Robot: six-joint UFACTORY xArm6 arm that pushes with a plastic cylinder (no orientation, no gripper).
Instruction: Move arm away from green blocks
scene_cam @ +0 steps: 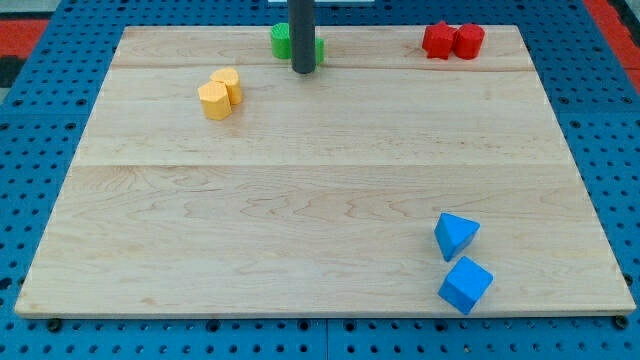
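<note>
Two green blocks sit at the view's top centre: one [281,40] left of the rod, the other [319,50] mostly hidden behind it, only a sliver showing on the rod's right. Their shapes cannot be made out. My tip [303,71] rests on the board right in front of them, between the two, touching or nearly touching.
A yellow hexagonal block [214,101] and a yellow block [229,84] sit together at upper left. Two red blocks [438,40] [468,40] sit at top right. A blue triangular block [455,235] and a blue cube [465,284] lie at lower right. The wooden board [320,200] lies on blue pegboard.
</note>
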